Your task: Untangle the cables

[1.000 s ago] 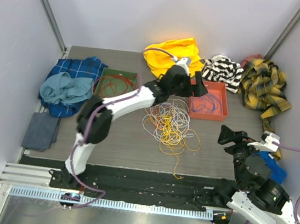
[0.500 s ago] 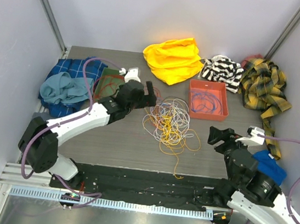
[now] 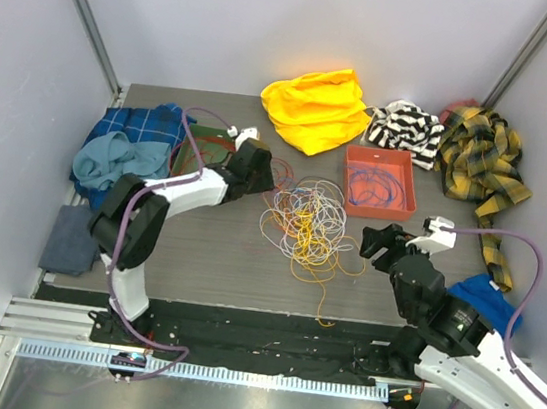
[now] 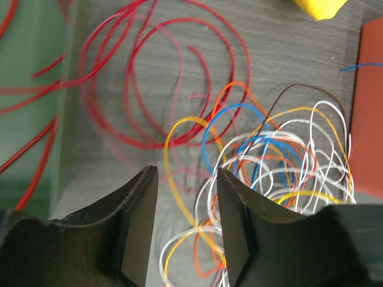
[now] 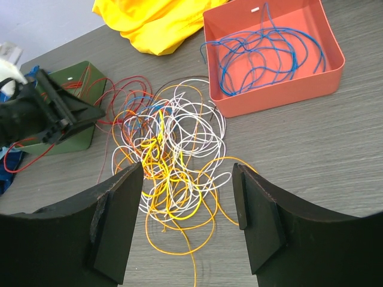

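Note:
The cables [image 3: 310, 219] lie in a tangled heap of white, yellow, orange and blue loops mid-table, also in the right wrist view [image 5: 173, 149]. Red cables [image 4: 149, 72] trail from the heap's left side into a green tray [image 3: 210, 151]. My left gripper [image 3: 263, 168] hovers low over the heap's left edge. Its jaws [image 4: 185, 227] stand partly apart, and yellow, orange and white loops lie on the table under the gap. My right gripper [image 3: 379, 244] hangs open above the heap's right side, and in its wrist view [image 5: 188, 221] nothing sits between the fingers.
An orange tray [image 3: 346, 179] with blue cables [image 5: 263, 54] stands behind and right of the heap. Cloths ring the table: yellow [image 3: 317, 104], striped [image 3: 405, 126], yellow plaid [image 3: 481, 161], blue plaid [image 3: 129, 150], grey [image 3: 75, 239] and blue [image 3: 488, 298].
My left arm swung from the orange tray back to the heap's left edge by the green tray, its jaws narrowing. My right arm advanced left toward the heap.

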